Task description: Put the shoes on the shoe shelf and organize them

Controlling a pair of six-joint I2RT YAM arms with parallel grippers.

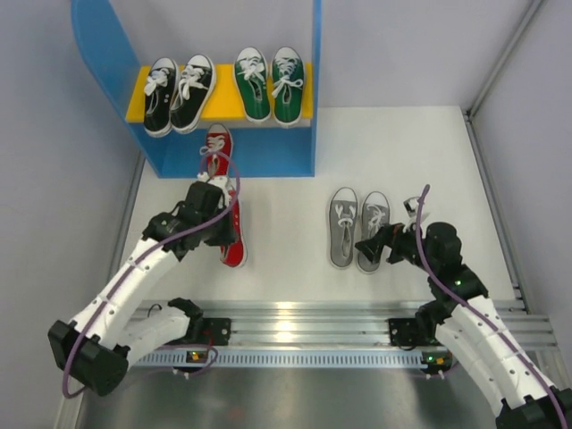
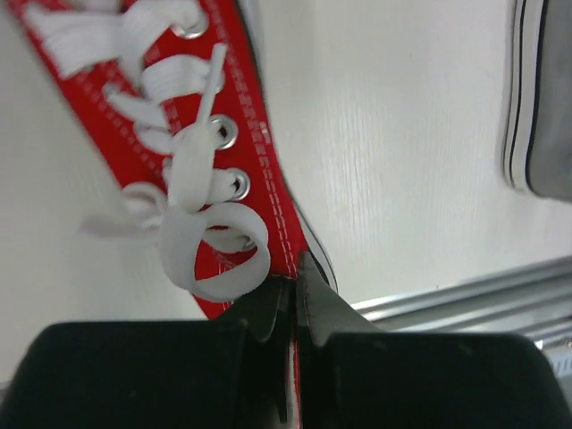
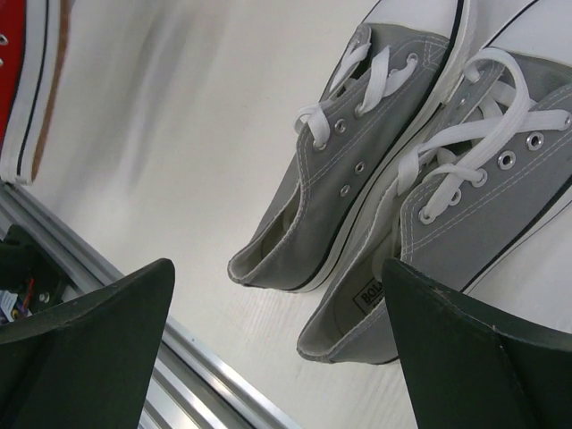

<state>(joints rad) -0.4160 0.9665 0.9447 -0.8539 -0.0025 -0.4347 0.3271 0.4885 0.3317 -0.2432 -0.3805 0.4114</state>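
Left fingers (image 2: 323,313) pinching red shoe (image 2: 152,116) at side rim by heel, gripping canvas tight. Shoe pointing toward shelf (image 1: 228,163), left on table (image 1: 286,188). Other red shoe (image 1: 217,145) lying at shelf's lower front. Right fingers (image 3: 98,331) standing wide apart, hovering at heels of grey pair (image 1: 357,228), right on table; contact unclear. Black pair (image 1: 179,94) and green pair (image 1: 270,85) sitting on yellow board (image 1: 223,105).

White tabletop (image 1: 286,201), pale grey walls (image 1: 402,45), aluminium rail (image 1: 304,322) near edge.
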